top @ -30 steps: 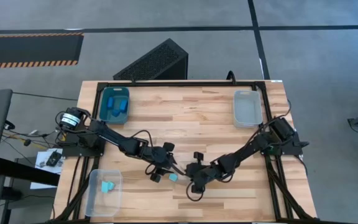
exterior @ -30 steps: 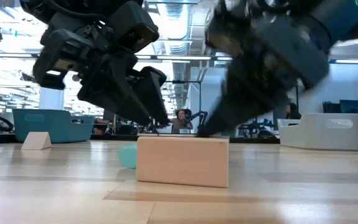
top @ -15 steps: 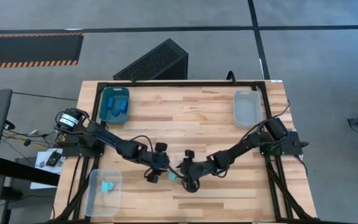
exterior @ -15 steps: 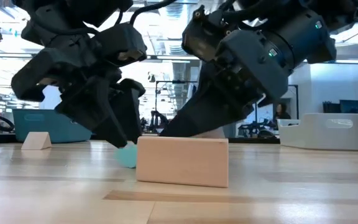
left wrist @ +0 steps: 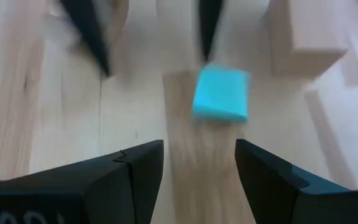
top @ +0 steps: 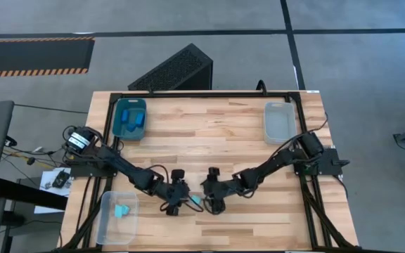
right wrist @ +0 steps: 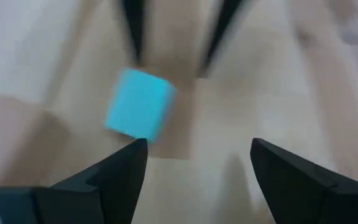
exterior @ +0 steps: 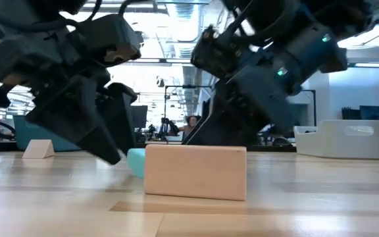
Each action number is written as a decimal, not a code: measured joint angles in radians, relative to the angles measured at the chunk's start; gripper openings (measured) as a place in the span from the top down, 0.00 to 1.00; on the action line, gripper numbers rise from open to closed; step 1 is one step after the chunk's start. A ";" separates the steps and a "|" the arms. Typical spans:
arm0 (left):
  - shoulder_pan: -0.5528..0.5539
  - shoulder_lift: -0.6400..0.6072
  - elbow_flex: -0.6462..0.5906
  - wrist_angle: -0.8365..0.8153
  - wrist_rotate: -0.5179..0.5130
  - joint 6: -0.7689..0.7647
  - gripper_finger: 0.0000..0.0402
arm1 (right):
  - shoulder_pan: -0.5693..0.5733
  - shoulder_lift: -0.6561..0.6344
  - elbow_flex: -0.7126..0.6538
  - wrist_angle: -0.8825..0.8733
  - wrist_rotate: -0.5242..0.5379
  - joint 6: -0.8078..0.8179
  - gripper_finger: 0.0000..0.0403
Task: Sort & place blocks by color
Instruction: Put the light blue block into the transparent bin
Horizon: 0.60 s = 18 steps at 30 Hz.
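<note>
A light cyan block (top: 195, 202) lies flat on the table near its front middle, between my two grippers. My left gripper (top: 176, 200) stands just left of it, open, and the block (left wrist: 221, 93) lies ahead of its fingertips, apart from them. My right gripper (top: 209, 197) stands just right of it, open, with the block (right wrist: 138, 109) ahead of its fingers and to one side. In the low view a tan wood block (exterior: 195, 171) rests on its long face, nearer the table's front edge than the cyan block (exterior: 135, 160). A tan wedge (exterior: 38, 149) sits far off on the left.
A teal bin (top: 130, 118) with dark blue blocks stands at the far left. One clear bin (top: 280, 121) stands at the far right. Another clear bin (top: 117, 216), near left, holds a cyan block (top: 123, 211). The two grippers stand close, facing each other.
My right gripper has gone toward the table's left edge, closing in on the cyan block. My left gripper has dropped lower and moved a little toward the near edge. The cyan block has stayed in place.
</note>
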 joint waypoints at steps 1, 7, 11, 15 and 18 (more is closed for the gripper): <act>-0.004 0.003 0.000 0.019 -0.012 -0.009 0.54 | -0.009 0.000 0.000 -0.008 0.010 0.000 0.23; 0.003 0.018 0.000 0.061 -0.078 -0.039 0.54 | -0.039 0.000 0.000 -0.010 -0.051 -0.014 0.23; 0.018 0.019 0.000 0.057 -0.149 -0.061 0.54 | -0.025 0.000 -0.001 0.011 -0.055 -0.026 0.23; 0.026 0.019 0.000 0.036 -0.237 -0.119 0.54 | -0.022 -0.004 0.003 -0.009 0.074 -0.021 0.23; 0.022 0.019 0.000 -0.025 -0.263 -0.154 0.54 | -0.031 -0.015 0.002 -0.080 0.135 0.000 0.23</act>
